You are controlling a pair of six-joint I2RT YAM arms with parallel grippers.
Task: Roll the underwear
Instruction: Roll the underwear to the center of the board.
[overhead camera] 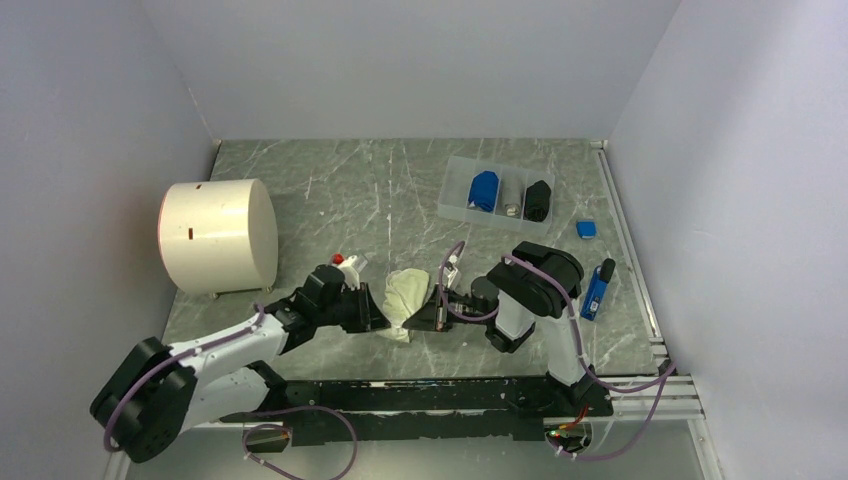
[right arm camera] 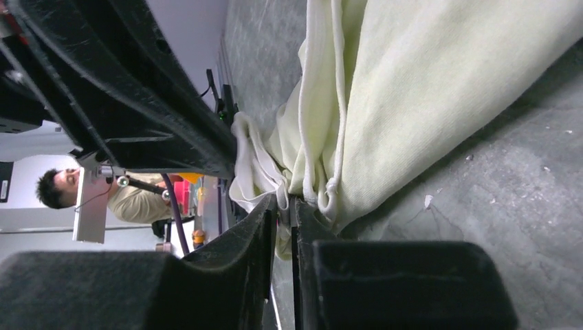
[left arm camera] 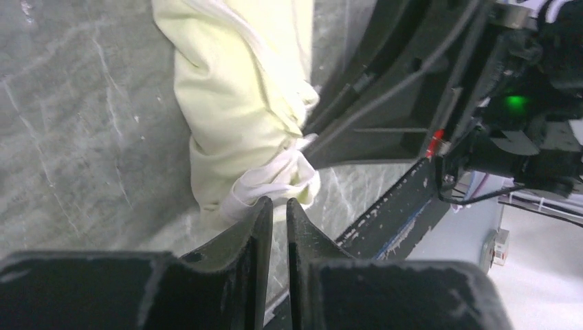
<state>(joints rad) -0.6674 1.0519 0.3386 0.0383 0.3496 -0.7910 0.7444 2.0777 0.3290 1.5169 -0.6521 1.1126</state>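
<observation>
Top view, task thing: the cream underwear lies bunched on the desk, near the front edge, between the two tools.
Top view, left tool: it reaches in from the left and meets the cloth's lower left edge.
Top view, right tool: it comes in from the right, against the cloth's right side; the two tools face each other with only the cloth between.
Top view, surroundings: a white cylinder lies on its side, well apart to the left. A clear tray at the back right holds the blue underwear as a compact bundle, and a black item. A small blue block and a longer blue block lie near the right edge.

Left wrist, left tool: nearly shut and still closing, its tips at the white hem of the cream underwear.
Left wrist, in the way: the right arm's dark frame stands just beyond the cloth, with a green light on it.

Right wrist, right tool: its jaws are nearly together and folds of the cream underwear sit at the tips; I cannot tell whether they are pinched.
Right wrist, in the way: the left arm's dark body crowds the far side of the cloth.
Right wrist, background: a person shows beyond the desk.
</observation>
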